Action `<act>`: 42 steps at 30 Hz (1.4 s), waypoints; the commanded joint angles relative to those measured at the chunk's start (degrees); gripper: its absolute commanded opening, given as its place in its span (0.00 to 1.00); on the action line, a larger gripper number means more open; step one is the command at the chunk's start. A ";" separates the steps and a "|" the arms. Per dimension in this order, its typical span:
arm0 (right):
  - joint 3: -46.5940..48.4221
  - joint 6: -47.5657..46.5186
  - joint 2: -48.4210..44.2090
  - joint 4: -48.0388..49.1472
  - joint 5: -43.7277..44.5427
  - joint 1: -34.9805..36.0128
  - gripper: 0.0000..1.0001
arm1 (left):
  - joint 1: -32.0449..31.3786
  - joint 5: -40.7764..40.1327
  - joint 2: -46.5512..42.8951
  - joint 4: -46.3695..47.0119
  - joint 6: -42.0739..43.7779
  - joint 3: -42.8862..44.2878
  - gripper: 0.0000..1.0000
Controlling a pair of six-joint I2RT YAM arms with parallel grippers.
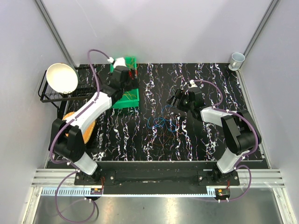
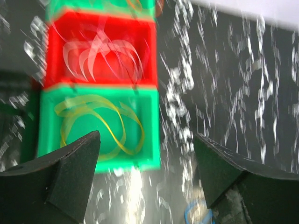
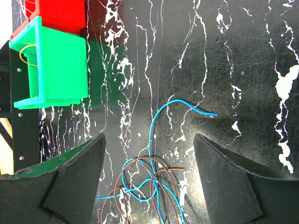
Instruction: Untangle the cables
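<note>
A loose tangle of thin cables (image 1: pixel 161 126) lies on the black marbled table between the two arms. In the right wrist view a blue cable (image 3: pixel 159 121) curls up out of brown loops (image 3: pixel 140 182). My right gripper (image 3: pixel 149 140) hangs open just above them and holds nothing; from above it (image 1: pixel 180 99) sits just back-right of the tangle. My left gripper (image 2: pixel 147 158) is open and empty over the table beside a green bin (image 2: pixel 46 116) holding yellow cable loops (image 2: pixel 98 123). Behind that stands a red bin (image 2: pixel 149 51) with pale loops (image 2: pixel 100 53). A blue loop (image 2: pixel 198 214) shows by its right finger.
The bins (image 1: pixel 127 95) stand at the back left of the table, under my left wrist (image 1: pixel 122 77). A white bowl (image 1: pixel 61 77) rests on a black wire rack at the far left. A wooden disc (image 1: pixel 77 126) lies beneath the left arm. A cup (image 1: pixel 237 59) stands at the back right corner.
</note>
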 commanded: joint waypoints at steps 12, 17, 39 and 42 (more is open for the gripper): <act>2.40 0.07 -0.27 1.22 -1.66 0.07 0.82 | -13.91 -0.63 -5.66 0.19 -3.60 -13.62 0.74; 2.75 0.34 0.70 1.31 -2.27 0.08 0.82 | -15.76 0.42 -4.69 1.85 -5.62 -17.39 0.69; 3.37 0.78 2.46 1.13 -3.15 -0.01 0.81 | -22.87 -2.80 -0.47 2.75 -7.65 -17.94 0.57; 3.37 0.86 2.37 1.13 -3.15 -0.01 0.81 | -26.11 -9.38 -0.38 -3.57 -7.56 -14.87 0.60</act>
